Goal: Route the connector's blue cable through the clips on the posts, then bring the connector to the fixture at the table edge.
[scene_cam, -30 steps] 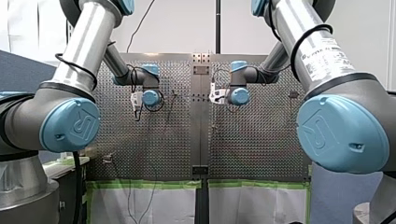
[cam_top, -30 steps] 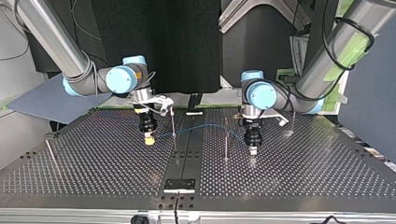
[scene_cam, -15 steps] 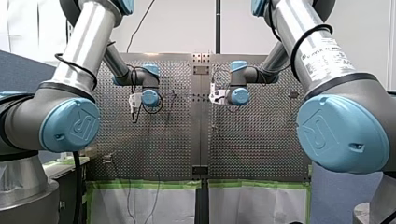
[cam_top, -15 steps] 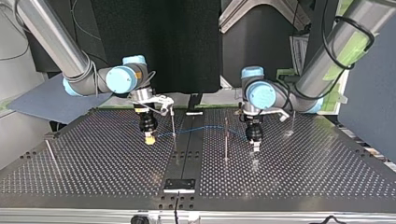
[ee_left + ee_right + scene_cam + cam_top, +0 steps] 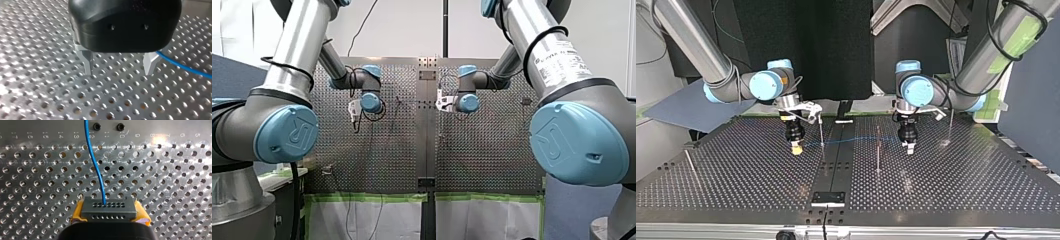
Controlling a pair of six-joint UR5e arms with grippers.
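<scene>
- Table [image 5: 736, 185]: perforated metal sheet with a dark centre strip; both arms reach over it, and dark screens stand behind them in the top view.
- Right gripper [image 5: 796, 148]: points down at the table. Its jaws are clamped on the connector, with a yellow pad [image 5: 77, 213] pressed to each end of it.
- Connector [image 5: 109, 207]: dark grey block with two rows of small holes, held between the right jaws and lifted off the table.
- Cable [image 5: 95, 165]: thin and blue. It leaves a hole in the connector's upper row and runs straight ahead of the right jaws, bending slightly. In the top view it spans from the right jaws across to the left ones.
- Left gripper [image 5: 119, 71]: black body with metal fingers. Its jaws stand wide apart with nothing between them, tips over bare table. The cable passes just outside one finger [image 5: 149, 62]; whether they touch cannot be told.
- Posts: one thin upright post [image 5: 822, 132] stands just beside the right jaws and another [image 5: 878, 150] just beside the left jaws, both between the two grippers. The cable crosses both. The clips are too small to tell whether it sits in them.
- Fixture [image 5: 828, 198]: black plate on the centre strip at the table edge, well apart from both sets of jaws.
</scene>
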